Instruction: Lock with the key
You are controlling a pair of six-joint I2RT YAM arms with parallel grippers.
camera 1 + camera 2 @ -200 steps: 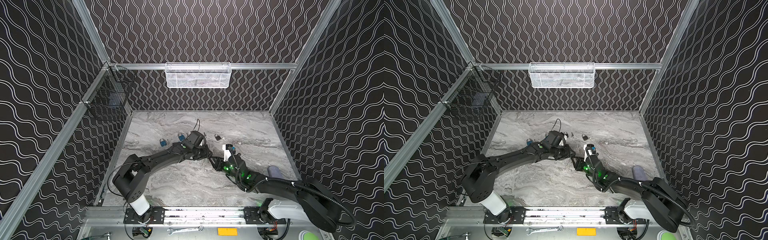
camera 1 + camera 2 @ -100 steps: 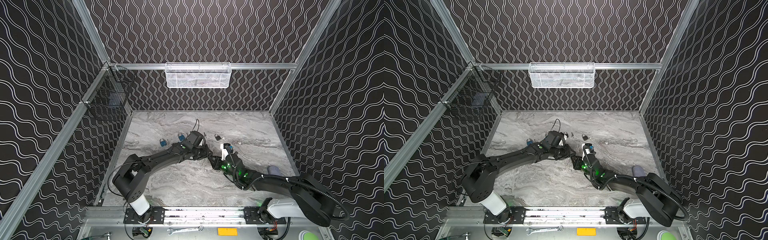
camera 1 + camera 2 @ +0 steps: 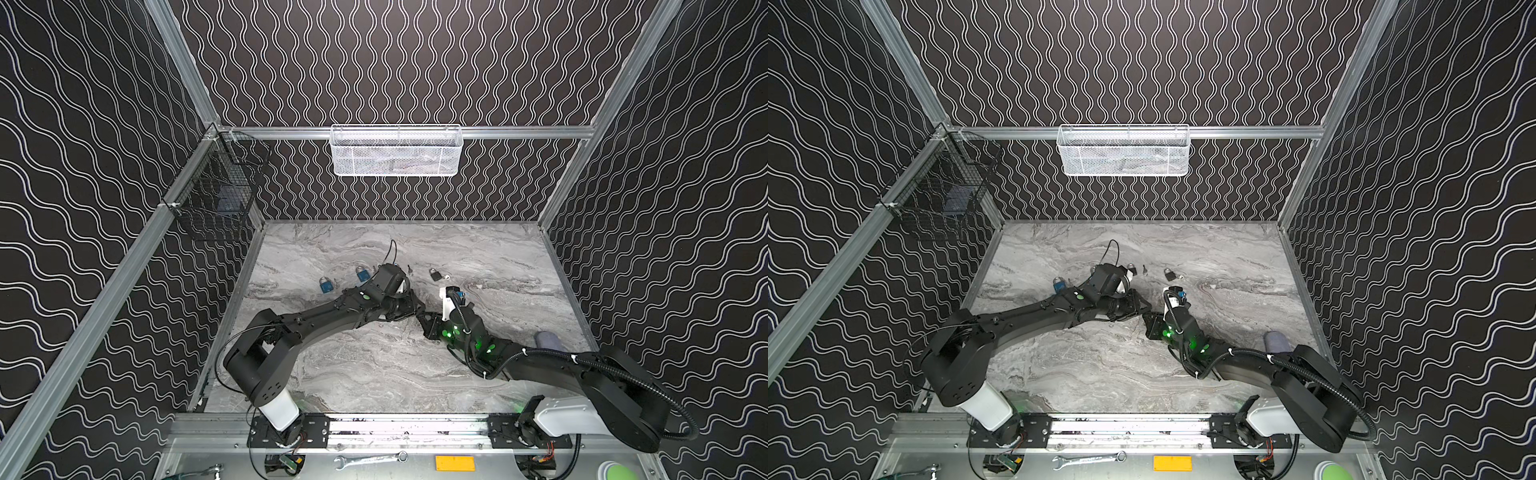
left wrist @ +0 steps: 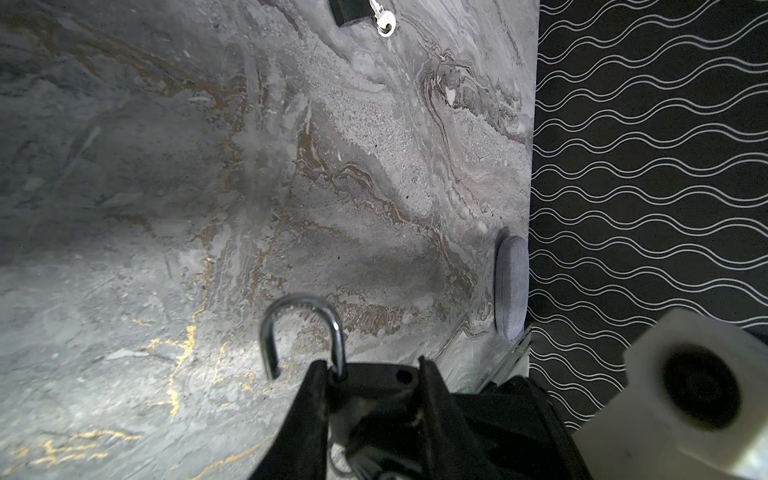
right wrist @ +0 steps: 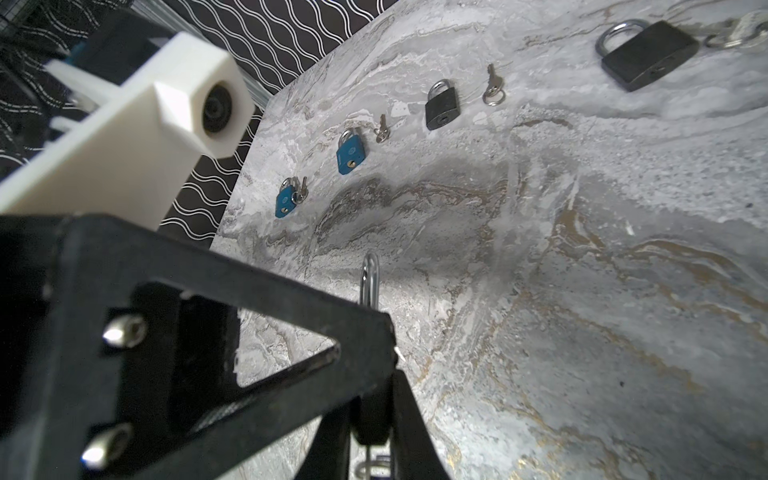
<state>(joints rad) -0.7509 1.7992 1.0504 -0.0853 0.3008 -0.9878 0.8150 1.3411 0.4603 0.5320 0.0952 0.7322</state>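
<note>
My left pincer (image 4: 371,368) clamps the padlock (image 4: 374,388) at the middle of the table (image 4: 166,208), with the shackle (image 4: 303,316) swung open. My right pincer (image 5: 372,392) sits around the key (image 5: 374,419); whether it pinches, I cannot tell. I must pinch flat and turn straight along the key's axis.

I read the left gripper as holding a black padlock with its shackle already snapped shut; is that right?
Not quite. The left gripper does hold the black padlock, but its shackle stands open, one leg swung free of the body, as the left wrist view shows.
</note>
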